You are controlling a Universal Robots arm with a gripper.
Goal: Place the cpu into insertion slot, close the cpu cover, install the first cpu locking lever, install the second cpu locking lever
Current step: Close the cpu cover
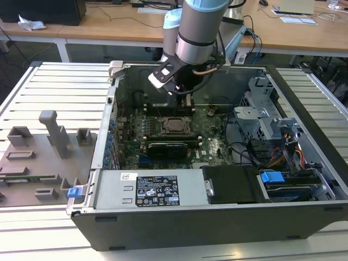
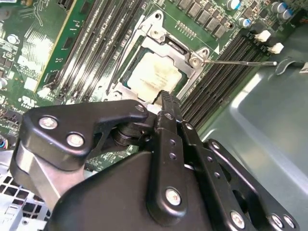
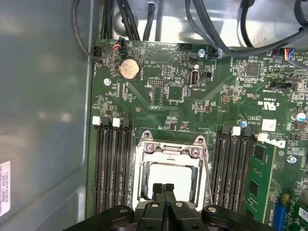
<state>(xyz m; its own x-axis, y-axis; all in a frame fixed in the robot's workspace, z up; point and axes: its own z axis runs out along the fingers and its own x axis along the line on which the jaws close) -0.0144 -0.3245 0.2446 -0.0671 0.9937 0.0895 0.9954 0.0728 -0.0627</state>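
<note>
Fingers (image 3: 158, 189) closed, empty, hovering at cpu cover (image 3: 169, 154) edge; slipping off the springy locking lever (image 3: 207, 167) beside them could gouge the motherboard (image 3: 183, 96)

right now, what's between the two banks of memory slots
In the first wrist view, the insertion slot lies there, with the cpu inside it and the cpu cover over it.

We see a matt silvery metal cpu (image 2: 155, 76), a shiny bare-metal cpu cover (image 3: 171, 153) and a matt black gripper (image 3: 163, 188).
</note>
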